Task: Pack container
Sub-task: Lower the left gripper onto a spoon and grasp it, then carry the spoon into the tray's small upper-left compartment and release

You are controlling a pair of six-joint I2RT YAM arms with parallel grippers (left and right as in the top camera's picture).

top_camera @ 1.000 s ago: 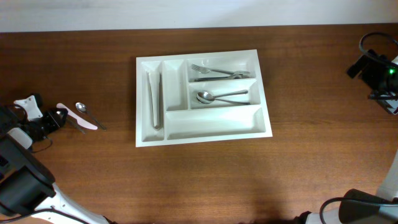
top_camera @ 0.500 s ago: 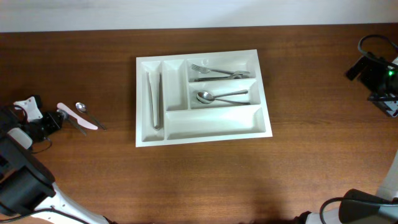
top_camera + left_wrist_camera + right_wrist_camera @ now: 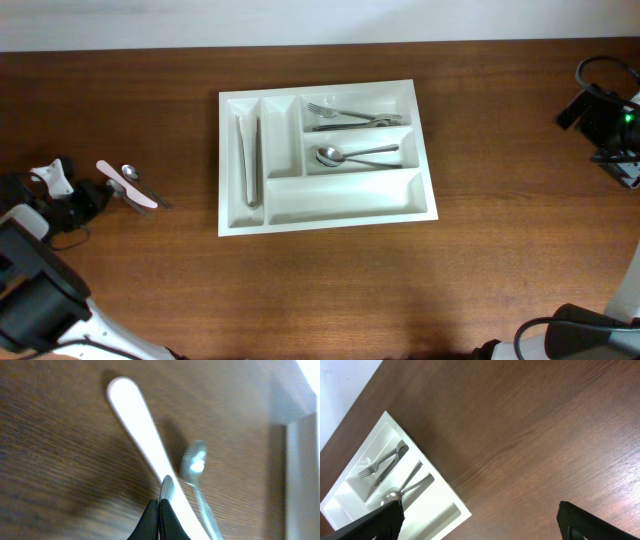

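The container, a white cutlery tray, lies mid-table and also shows in the right wrist view. A flat white utensil lies on the wood far left, next to a small metal spoon. My left gripper is at the utensil's middle. In the left wrist view its jaws are pressed together, with a metal spoon's bowl pinched at the tips. The other spoon lies just right of it. My right gripper hangs open and empty at the far right.
In the container lie knives in a narrow upright slot, forks in the top long slot and spoons in the middle one. The table's back edge runs along the top.
My left gripper has shut on a metal spoon beside the white utensil. The utensil's far end has swung slightly up and right. The right arm has not moved.
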